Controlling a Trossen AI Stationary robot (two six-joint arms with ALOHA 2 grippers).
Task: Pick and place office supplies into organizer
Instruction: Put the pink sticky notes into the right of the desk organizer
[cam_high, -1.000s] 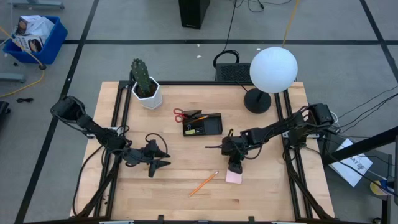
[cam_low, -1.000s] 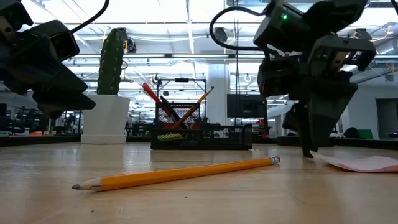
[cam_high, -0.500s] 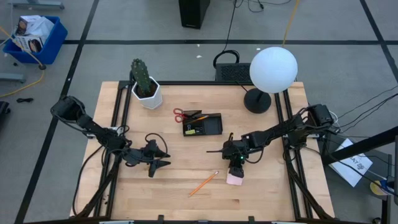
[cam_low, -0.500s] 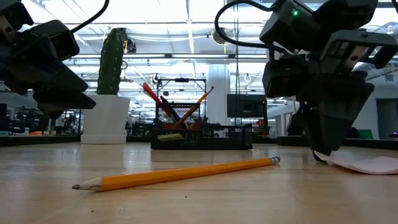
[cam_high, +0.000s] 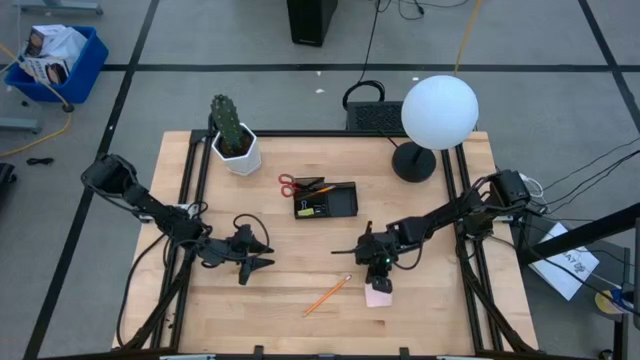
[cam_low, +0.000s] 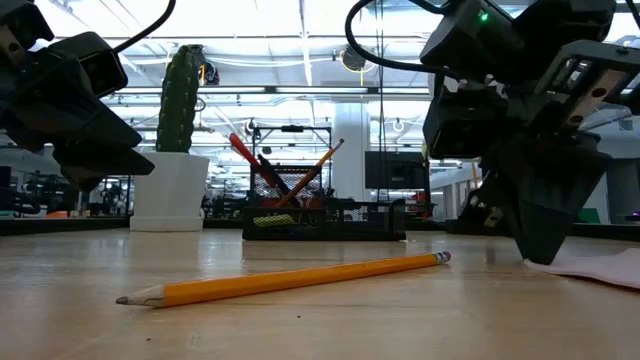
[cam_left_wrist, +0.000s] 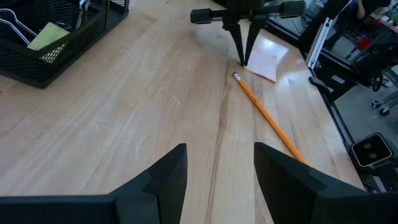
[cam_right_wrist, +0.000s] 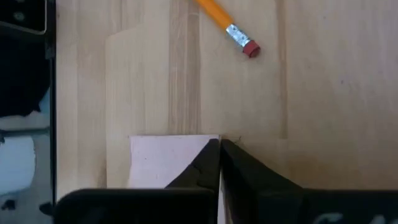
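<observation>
- Right gripper (cam_right_wrist: 219, 149) clenched, tips down at the edge of the pink sticky-note pad (cam_right_wrist: 168, 160); hold unconfirmed.
- Pad on the worktop (cam_high: 300, 330) directly beneath; light, thin, floppy; best pinched by one edge.
- Left gripper (cam_left_wrist: 216, 168) released, hovering; pencil (cam_left_wrist: 267, 118) ahead of it.

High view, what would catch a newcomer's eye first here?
The big white globe lamp at the table's far right stands out first. Next, the right claw, shut at the edge of the pink sticky-note pad, with an orange pencil lying loose beside it.
</observation>
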